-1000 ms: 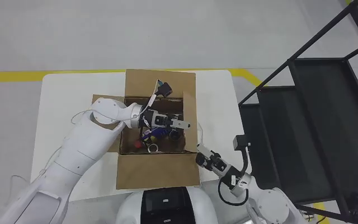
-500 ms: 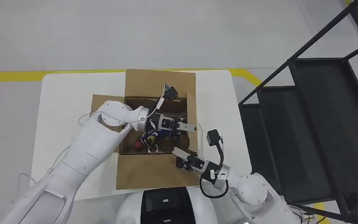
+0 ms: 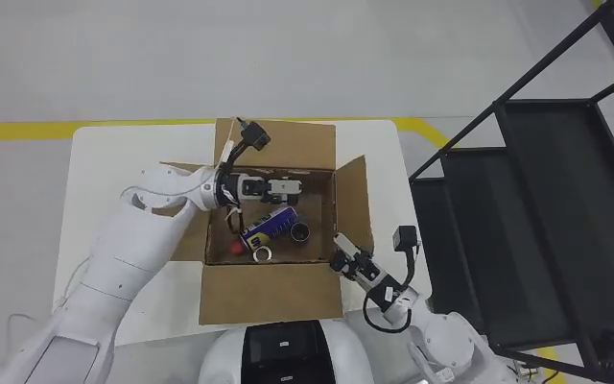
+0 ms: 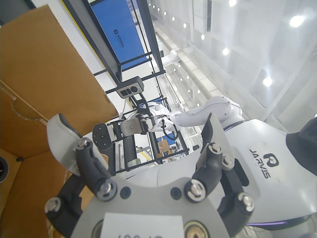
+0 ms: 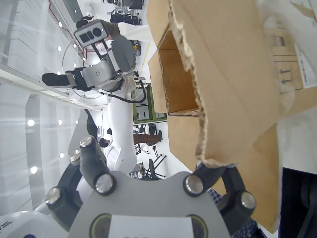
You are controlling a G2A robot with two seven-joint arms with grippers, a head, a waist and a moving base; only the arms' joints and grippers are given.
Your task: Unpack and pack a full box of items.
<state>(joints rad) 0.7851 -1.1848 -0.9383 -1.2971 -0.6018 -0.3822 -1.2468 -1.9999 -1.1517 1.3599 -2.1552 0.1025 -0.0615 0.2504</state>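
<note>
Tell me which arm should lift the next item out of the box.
Left. The left gripper hangs open and empty over the inside of the box, near the blue item. The right gripper sits outside the rim, by the side flap.

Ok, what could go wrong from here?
The right hand is open right beside the raised flap; moving it could snag the flap or drag the box. The left hand is open in the box near the blue can; a sweep might shove items or hit a wall.
</note>
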